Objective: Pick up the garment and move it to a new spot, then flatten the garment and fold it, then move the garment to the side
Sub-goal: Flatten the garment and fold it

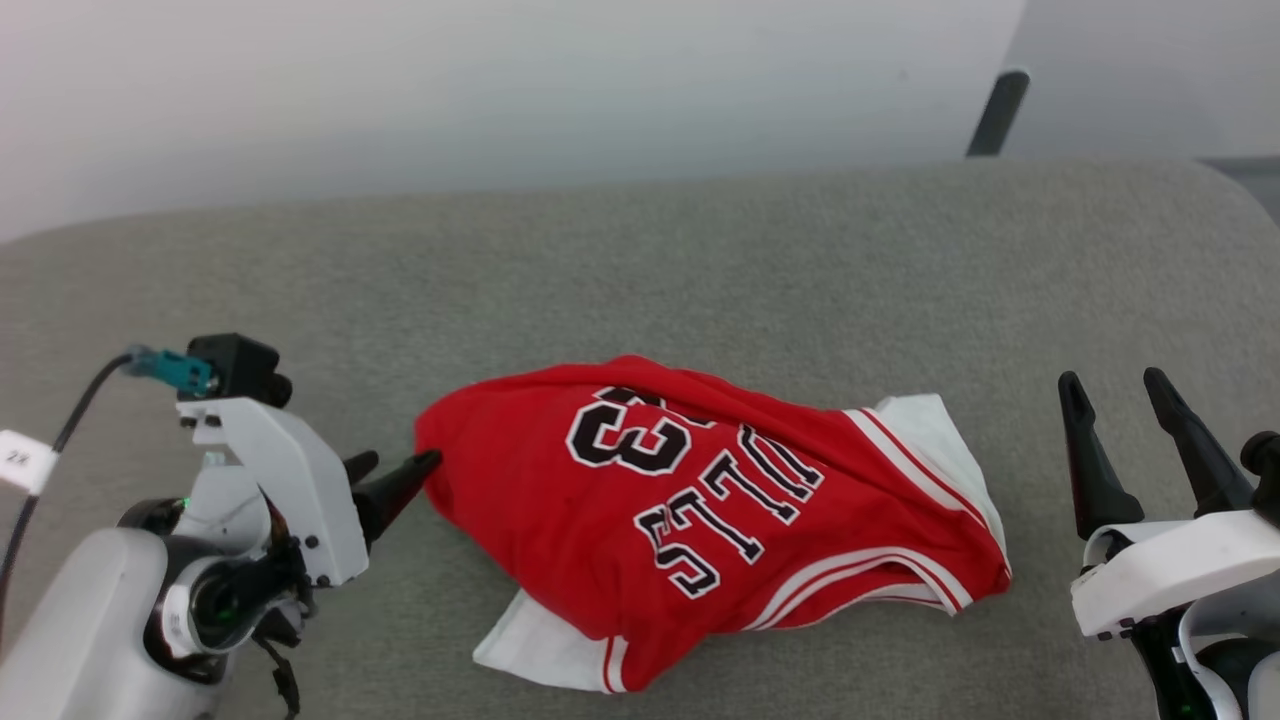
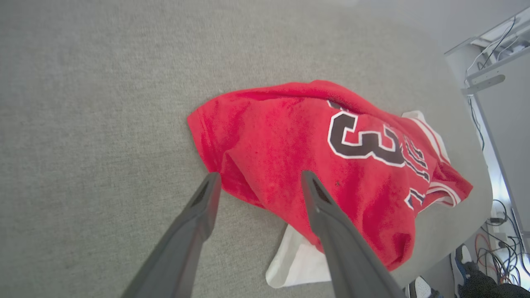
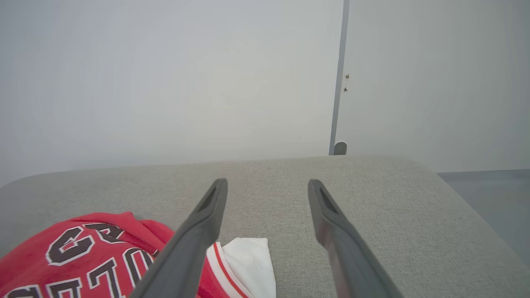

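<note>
In the head view, the left gripper (image 1: 400, 462) is seen at the lower left, turned sideways on its pale, angular wrist so that its dark tapered fingers point across at the garment (image 1: 700, 500). One fingertip is placed right at the garment's left edge. The right gripper (image 1: 1112, 385) is held upright at the lower right, well apart from the cloth, with its jaws spread and nothing between them. The garment is heaped in a rumpled mound in the middle of the grey woven surface (image 1: 700, 250). It is red, with black white-outlined lettering seen upside down, and white sleeves are pushed out at both ends.

In the left wrist view, the left gripper (image 2: 260, 176) is shown with its jaws wide apart. One finger is set just beside the red edge of the garment (image 2: 290, 145) and the other over its soft, slightly fuzzy cloth. Whether the cloth is touched cannot be told.

In the right wrist view, the right gripper (image 3: 268, 182) is held level above the surface (image 3: 372, 207), its smooth matte fingers parted. The garment (image 3: 83, 256) is seen at the lower left.
</note>
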